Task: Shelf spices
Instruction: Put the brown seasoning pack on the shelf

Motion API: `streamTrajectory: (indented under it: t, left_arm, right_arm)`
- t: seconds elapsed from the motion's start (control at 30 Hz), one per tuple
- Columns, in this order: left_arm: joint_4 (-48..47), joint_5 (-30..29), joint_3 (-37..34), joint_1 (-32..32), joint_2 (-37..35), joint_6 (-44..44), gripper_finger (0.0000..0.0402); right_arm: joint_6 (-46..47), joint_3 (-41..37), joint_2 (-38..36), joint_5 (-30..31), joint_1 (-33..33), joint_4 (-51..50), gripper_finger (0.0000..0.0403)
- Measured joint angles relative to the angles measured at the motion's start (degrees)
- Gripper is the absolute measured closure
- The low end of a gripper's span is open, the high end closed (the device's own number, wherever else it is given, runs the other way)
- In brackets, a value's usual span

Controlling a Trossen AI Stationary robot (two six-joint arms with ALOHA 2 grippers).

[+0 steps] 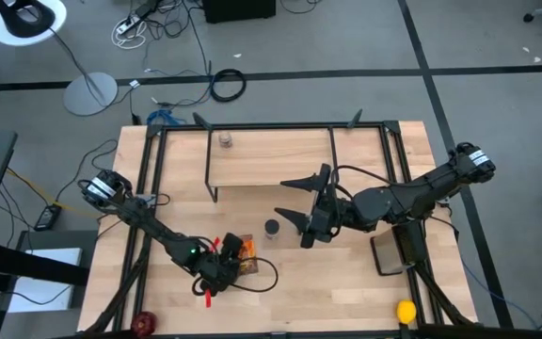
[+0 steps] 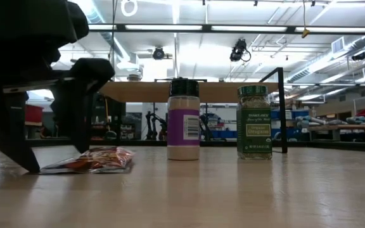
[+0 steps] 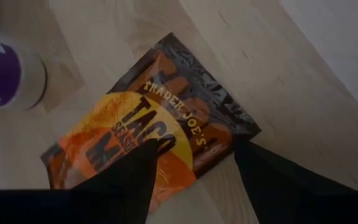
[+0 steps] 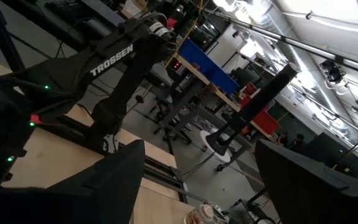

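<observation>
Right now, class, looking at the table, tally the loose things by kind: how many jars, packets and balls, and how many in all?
Jars: 3 (purple-labelled jar, green-lidded jar, small jar on the shelf)
Packets: 1 (orange packet)
Balls: 2 (yellow ball, dark red ball)
Total: 6

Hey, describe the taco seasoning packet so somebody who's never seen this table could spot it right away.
Start at the wooden table and go to its front left part, where the left gripper hangs open. Right under it lies the taco seasoning packet, the only flat item: an orange and dark brown pouch, unlike the upright purple-labelled jar nearby.
</observation>
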Motion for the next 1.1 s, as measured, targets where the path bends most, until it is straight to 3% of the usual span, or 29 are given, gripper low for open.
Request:
streamTrajectory:
  t: [0.27, 0.57, 0.87, 1.1]
  left_arm:
    - [-5.12, -0.19, 3.25, -0.26, 0.37, 3.18, 0.0174]
    - [-24.41, -0.97, 8.73, -0.22, 0.66, 3.58, 0.0174]
    - [-22.55, -1.37, 8.38, 0.57, 0.61, 4.78, 0.0174]
    - [-28.89, -1.33, 8.92, 2.76, -2.47, -2.15, 0.0174]
  right_arm:
    - [0.07, 0.0, 0.0, -0.01, 0.0, -0.17, 0.0099]
    - [0.07, 0.0, 0.0, -0.01, -0.02, -0.2, 0.0099]
    - [0.07, 0.0, 0.0, -0.01, -0.02, -0.2, 0.0099]
    - [0.07, 0.0, 0.0, -0.02, -0.02, 0.01, 0.0099]
